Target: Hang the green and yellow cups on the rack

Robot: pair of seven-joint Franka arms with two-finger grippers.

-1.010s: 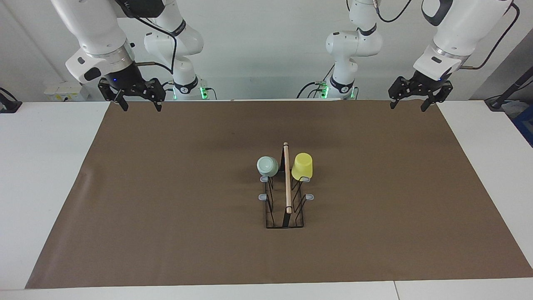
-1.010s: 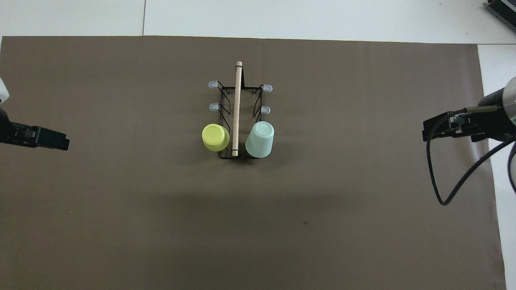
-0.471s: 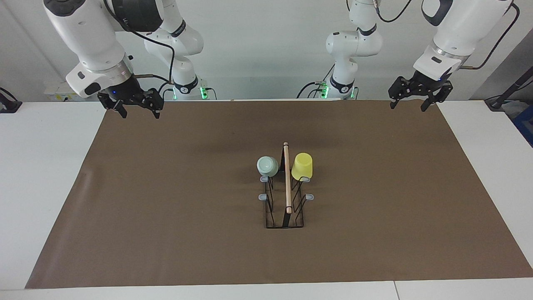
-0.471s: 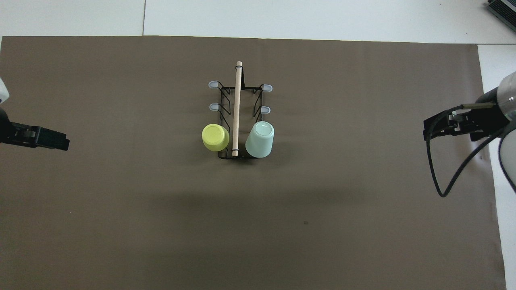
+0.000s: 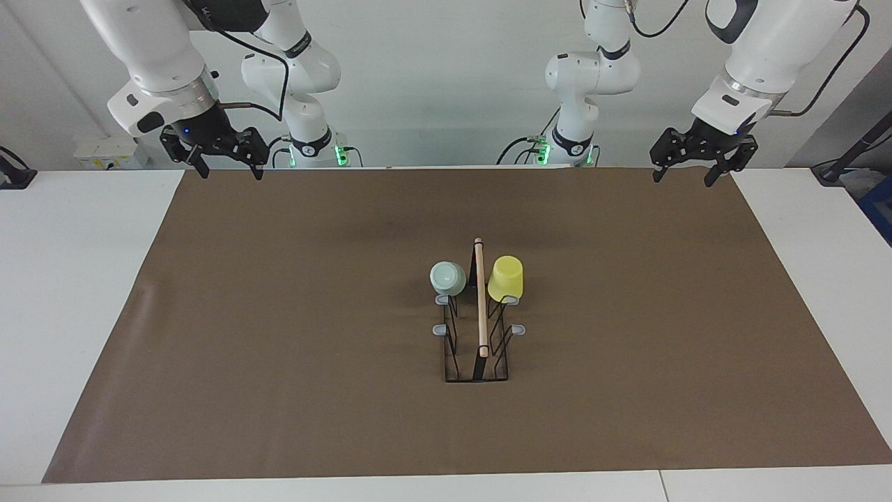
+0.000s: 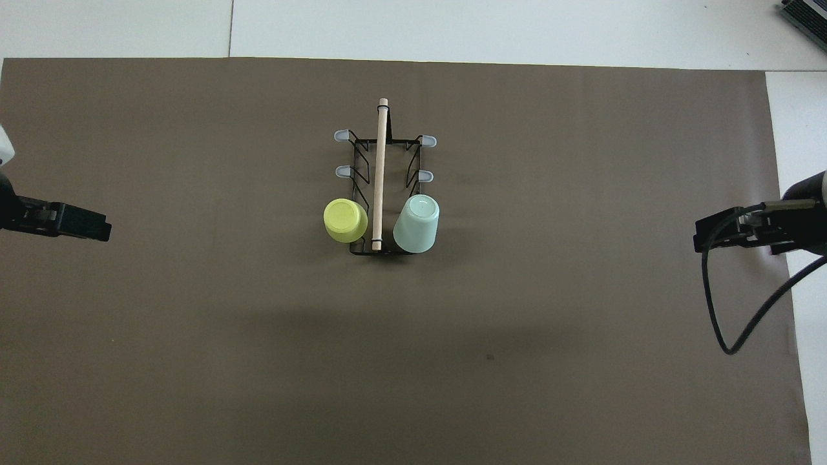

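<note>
While both cups sit hung on rack at frame centre, left gripper and right gripper are held aloft in upper corners, jaws apart, empty.

- The white bench carries a brown mat that covers most of its top.
- A black wire rack stands on the mat, around its middle.
- Both cups sit on the rack, off the mat.
</note>
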